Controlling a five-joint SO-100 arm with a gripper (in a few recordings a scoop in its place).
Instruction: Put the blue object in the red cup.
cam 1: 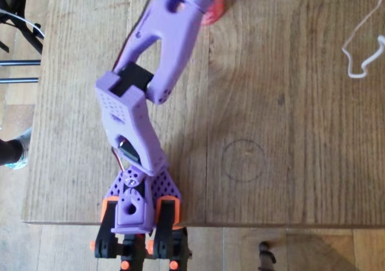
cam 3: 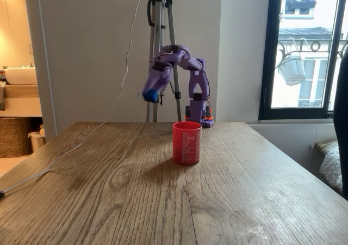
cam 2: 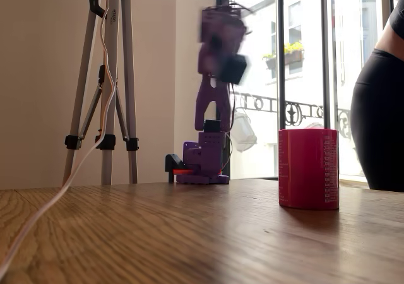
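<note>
the purple plastic arm is raised off the wooden table (cam 3: pixel 136 201), and its claw (cam 3: pixel 151 94) hangs in the air with a small bright-blue block (cam 3: pixel 150 96) at its tip in a fixed view. the blue shows right between the finger ends, so the claw looks closed around the block and carrying it, though motion blur hides the exact grip and any studs.

the red cylindrical cup with fine white print on its side (cam 3: pixel 186 142) stands upright on the table, below the claw and off to its right in that view, nearer the camera than the arm's base. claw and cup are apart, with clear air between the block and the rim. in the low fixed view the cup (cam 2: pixel 308 168) sits right of the arm, and the arm's upper part is blurred, which suggests it is mid-swing. from overhead, a sliver of the red cup (cam 1: pixel 215 11) peeks out from under the arm near the top edge. a pencilled circle (cam 1: pixel 243 160) is drawn on the wood, well away from the cup.

by my reading, the pick is done and the carry is under way. what is left: bring the claw across until the block is over the cup's mouth, lower it somewhat, and release. the cup's mouth is wider than the block, so alignment need not be fine.
</note>
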